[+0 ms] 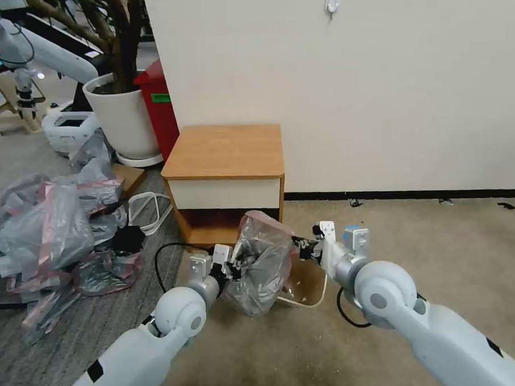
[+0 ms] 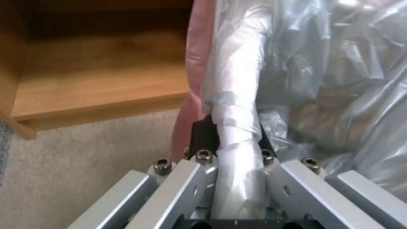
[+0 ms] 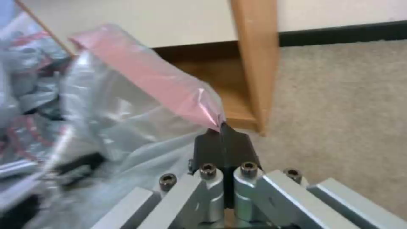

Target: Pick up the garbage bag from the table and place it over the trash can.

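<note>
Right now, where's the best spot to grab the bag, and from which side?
Probably the pink rim, one pinch from each side. The bag is thin, crinkly and limp, so its body would just crumple. The left gripper and right gripper are each shut on an edge from opposite sides, holding it above the trash can.

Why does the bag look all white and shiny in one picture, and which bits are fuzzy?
Left wrist view: light glares off the garbage bag clamped in the left gripper, washing the fold white. Right wrist view: the right gripper pinching the pink rim is sharp; the bag's far side is blurred. Head view: even light, the bag looks grey.
</note>
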Motion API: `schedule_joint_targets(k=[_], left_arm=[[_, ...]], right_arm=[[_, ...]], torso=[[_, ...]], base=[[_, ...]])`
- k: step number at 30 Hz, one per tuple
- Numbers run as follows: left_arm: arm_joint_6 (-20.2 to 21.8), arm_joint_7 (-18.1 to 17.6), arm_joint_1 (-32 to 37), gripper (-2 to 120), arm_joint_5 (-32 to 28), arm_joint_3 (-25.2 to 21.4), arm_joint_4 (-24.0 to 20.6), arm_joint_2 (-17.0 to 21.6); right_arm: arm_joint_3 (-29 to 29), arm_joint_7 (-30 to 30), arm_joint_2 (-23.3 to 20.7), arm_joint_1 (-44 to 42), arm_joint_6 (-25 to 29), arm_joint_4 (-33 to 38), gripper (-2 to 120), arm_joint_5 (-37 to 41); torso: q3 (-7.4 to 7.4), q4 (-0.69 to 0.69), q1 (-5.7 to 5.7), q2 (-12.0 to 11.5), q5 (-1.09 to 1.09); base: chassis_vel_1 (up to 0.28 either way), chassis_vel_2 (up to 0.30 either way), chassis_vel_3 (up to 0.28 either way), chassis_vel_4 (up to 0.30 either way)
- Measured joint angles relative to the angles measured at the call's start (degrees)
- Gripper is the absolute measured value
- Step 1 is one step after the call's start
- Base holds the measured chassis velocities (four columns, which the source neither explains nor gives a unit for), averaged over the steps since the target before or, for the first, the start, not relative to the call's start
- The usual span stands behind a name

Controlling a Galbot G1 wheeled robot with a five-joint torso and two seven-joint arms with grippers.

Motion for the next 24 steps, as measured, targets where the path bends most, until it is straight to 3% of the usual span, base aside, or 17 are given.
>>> schedule_joint_targets(k=[8, 18, 24], left_arm=[[-2.28, 3.07, 1.33, 3, 0.32, -0.97, -0.37, 0.7], [-4.86, 4.04, 1.84, 3, 0.61, -1.67, -0.42, 0.85], [-8.44, 6.1, 2.35, 3, 0.31, -2.51, -0.02, 0.44]], right_arm=[[2.46, -1.64, -3.22, -0.72, -0.3, -3.4, 0, -1.96], [5.68, -2.76, -5.59, -2.82, -2.75, -3.44, 0, -2.17], [8.44, -4.37, -6.9, -4.88, -5.01, -4.42, 2, -1.97]], torso=[[0.0, 0.0, 0.0, 0.0, 0.01], [0.0, 0.0, 0.0, 0.0, 0.0], [0.0, 0.0, 0.0, 0.0, 0.0]], base=[[0.0, 0.0, 0.0, 0.0], [0.0, 0.0, 0.0, 0.0], [0.0, 0.0, 0.0, 0.0]])
